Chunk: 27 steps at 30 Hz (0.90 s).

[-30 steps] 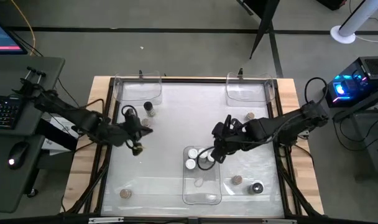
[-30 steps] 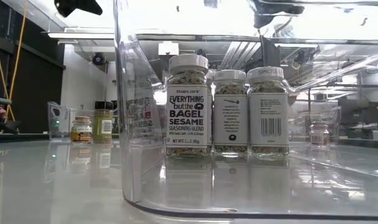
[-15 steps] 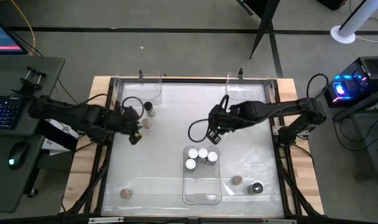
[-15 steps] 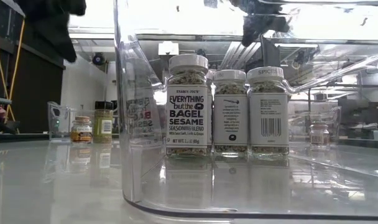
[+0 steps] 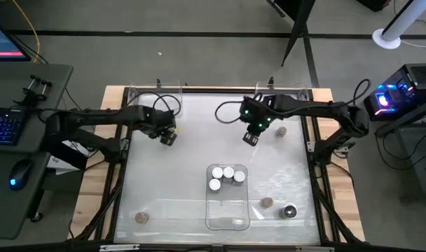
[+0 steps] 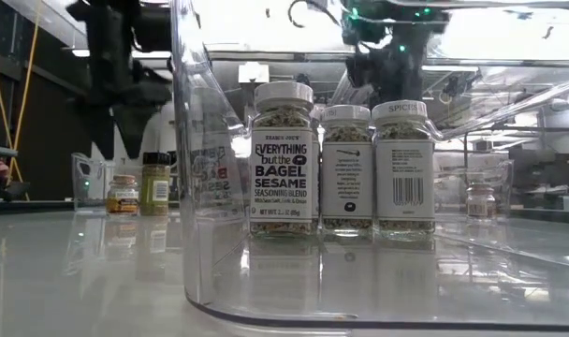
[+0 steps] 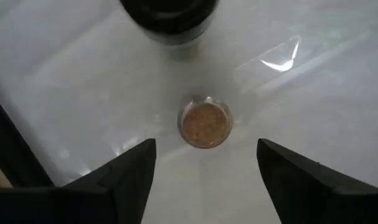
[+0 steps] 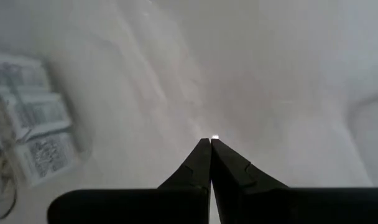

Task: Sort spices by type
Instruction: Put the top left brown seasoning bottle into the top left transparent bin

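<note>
Left gripper [image 7: 204, 165] spread wide; right gripper [image 8: 210, 146] closed, empty.

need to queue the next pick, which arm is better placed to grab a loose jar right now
Left. The left gripper is open and hangs right above the tan-capped jar, which sits between its fingers. The right gripper is shut, over bare table.

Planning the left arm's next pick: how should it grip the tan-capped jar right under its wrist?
From straight above, on the round cap. The tan-capped jar stands upright between the left gripper's open fingers; close them across the cap, clear of the dark-capped jar beside it.
</note>
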Each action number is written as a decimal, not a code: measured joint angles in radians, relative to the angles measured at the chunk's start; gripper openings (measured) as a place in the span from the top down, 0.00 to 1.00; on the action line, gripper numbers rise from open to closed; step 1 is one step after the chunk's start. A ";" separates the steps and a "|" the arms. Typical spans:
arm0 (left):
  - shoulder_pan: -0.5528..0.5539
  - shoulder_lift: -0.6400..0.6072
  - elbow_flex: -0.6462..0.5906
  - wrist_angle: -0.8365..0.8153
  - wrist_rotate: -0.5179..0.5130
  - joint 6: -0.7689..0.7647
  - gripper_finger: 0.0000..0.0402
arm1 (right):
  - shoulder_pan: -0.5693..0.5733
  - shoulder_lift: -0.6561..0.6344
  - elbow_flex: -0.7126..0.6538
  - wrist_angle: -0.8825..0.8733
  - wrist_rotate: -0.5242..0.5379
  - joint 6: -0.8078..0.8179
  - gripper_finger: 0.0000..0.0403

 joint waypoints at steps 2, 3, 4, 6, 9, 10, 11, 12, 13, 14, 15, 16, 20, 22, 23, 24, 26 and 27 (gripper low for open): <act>0.002 0.031 0.000 0.024 0.008 -0.038 0.32 | -0.029 -0.021 -0.044 0.045 -0.045 -0.036 1.00; 0.001 0.043 0.000 0.041 0.009 -0.056 0.31 | -0.041 -0.030 -0.063 0.067 -0.057 -0.051 1.00; 0.001 0.055 0.000 0.054 0.009 -0.071 0.31 | -0.052 -0.036 -0.077 0.081 -0.074 -0.064 1.00; 0.002 0.078 0.000 0.076 0.013 -0.094 0.31 | -0.069 -0.043 -0.090 0.100 -0.113 -0.079 1.00; 0.019 0.120 0.000 0.079 0.016 -0.109 0.31 | -0.077 -0.046 -0.089 0.104 -0.146 -0.094 1.00; 0.027 0.137 0.000 0.079 0.016 -0.108 0.31 | -0.076 -0.046 -0.088 0.107 -0.149 -0.095 1.00; 0.035 0.151 0.000 0.079 0.016 -0.104 0.31 | -0.073 -0.046 -0.088 0.110 -0.149 -0.095 1.00; 0.043 0.165 0.000 0.079 0.016 -0.096 0.31 | -0.071 -0.046 -0.088 0.110 -0.150 -0.093 1.00; 0.050 0.180 0.000 0.080 0.016 -0.088 0.31 | -0.069 -0.046 -0.088 0.111 -0.150 -0.090 1.00; 0.058 0.195 0.000 0.080 0.017 -0.082 0.31 | -0.066 -0.046 -0.088 0.114 -0.150 -0.088 1.00; 0.064 0.211 0.000 0.080 0.018 -0.079 0.31 | -0.063 -0.046 -0.088 0.117 -0.149 -0.083 1.00; 0.071 0.226 0.000 0.080 0.021 -0.071 0.31 | -0.059 -0.046 -0.088 0.122 -0.149 -0.073 1.00; 0.088 0.277 0.000 0.082 0.044 -0.051 0.32 | -0.057 -0.046 -0.088 0.137 -0.149 -0.031 1.00; 0.089 0.290 0.000 0.093 0.066 -0.021 0.35 | -0.057 -0.046 -0.088 0.146 -0.149 -0.010 1.00; 0.088 0.291 0.000 0.100 0.077 -0.008 0.37 | -0.057 -0.046 -0.088 0.159 -0.148 0.003 1.00; 0.088 0.289 0.000 0.104 0.087 -0.002 0.41 | -0.057 -0.046 -0.088 0.173 -0.147 0.013 1.00; 0.088 0.281 0.000 0.102 0.098 0.016 0.50 | -0.057 -0.046 -0.088 0.204 -0.146 0.033 1.00; 0.088 0.276 0.000 0.102 0.100 0.021 0.56 | -0.057 -0.046 -0.088 0.221 -0.146 0.044 1.00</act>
